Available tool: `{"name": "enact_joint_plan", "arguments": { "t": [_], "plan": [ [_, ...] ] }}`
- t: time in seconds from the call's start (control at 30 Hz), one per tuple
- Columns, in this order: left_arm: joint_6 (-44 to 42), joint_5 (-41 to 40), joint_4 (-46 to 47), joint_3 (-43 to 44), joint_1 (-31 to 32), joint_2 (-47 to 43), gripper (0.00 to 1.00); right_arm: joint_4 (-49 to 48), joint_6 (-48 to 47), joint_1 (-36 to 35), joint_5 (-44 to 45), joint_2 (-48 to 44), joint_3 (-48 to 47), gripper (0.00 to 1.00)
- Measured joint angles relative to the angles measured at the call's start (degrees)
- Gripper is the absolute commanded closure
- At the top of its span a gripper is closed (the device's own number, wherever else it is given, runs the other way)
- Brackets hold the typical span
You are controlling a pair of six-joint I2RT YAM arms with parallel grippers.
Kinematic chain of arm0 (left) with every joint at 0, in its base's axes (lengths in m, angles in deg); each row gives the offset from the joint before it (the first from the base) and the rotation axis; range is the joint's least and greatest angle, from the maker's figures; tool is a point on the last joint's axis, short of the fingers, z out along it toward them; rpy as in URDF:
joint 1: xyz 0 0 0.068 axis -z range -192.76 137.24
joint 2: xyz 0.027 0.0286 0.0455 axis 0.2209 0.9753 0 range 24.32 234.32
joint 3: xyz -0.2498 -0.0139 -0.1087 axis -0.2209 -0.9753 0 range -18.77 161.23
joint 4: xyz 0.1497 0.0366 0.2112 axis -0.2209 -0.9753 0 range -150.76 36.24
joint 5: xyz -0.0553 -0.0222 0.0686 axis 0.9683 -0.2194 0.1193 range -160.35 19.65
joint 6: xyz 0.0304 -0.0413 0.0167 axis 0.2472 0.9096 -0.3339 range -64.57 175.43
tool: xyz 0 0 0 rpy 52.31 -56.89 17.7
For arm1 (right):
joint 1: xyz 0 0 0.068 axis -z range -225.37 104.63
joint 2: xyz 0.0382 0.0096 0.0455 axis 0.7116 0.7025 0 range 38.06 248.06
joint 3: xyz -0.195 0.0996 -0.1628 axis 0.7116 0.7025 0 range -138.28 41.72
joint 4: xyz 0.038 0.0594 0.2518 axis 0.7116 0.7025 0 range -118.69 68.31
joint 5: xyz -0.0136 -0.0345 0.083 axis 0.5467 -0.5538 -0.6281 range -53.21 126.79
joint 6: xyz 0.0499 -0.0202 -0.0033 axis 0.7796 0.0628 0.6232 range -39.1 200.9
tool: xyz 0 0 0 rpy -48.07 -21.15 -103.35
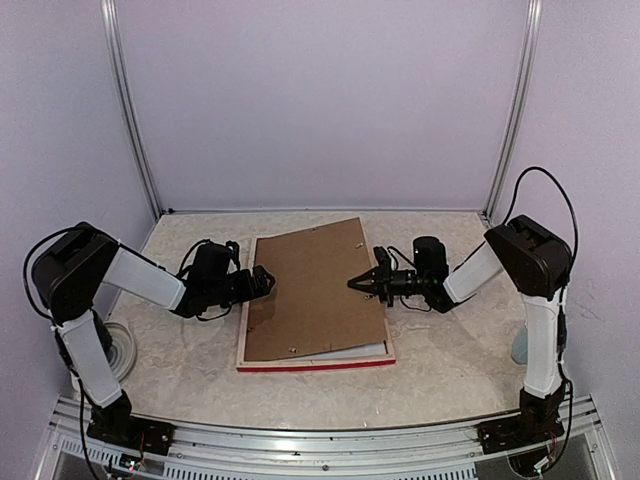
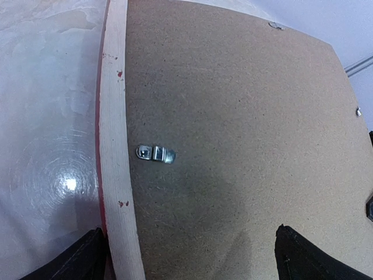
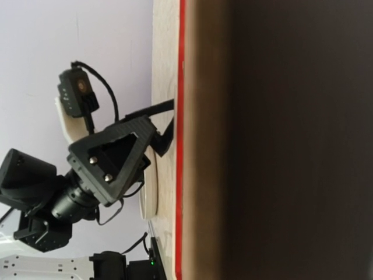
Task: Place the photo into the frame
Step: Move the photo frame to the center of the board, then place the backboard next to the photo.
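The frame lies face down in the middle of the table, its red front face showing along the near edge. The brown backing board lies skewed on top of it. The photo is hidden. My left gripper is open at the board's left edge; in the left wrist view its fingers straddle the frame's pale left rail and the board. My right gripper looks shut on the board's right edge. Its own fingers do not show in the right wrist view, which the board half fills.
A metal turn clip sits on the board near the left rail. A white strip shows under the board's near right corner. A white round plate lies at the left, and a pale object stands by the right arm.
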Motion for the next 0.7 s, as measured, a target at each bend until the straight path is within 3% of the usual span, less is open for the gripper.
{"name": "enact_joint_plan", "arguments": {
  "t": [0.27, 0.7],
  "plan": [
    [-0.9, -0.5, 0.0, 0.2, 0.0, 0.3, 0.01, 0.0, 0.0, 0.1, -0.3, 1.4, -1.1, 1.0],
    [-1.0, 1.1, 0.0, 0.4, -0.3, 0.3, 0.01, 8.1, -5.2, -0.4, -0.5, 1.3, -1.1, 0.64]
  ]
}}
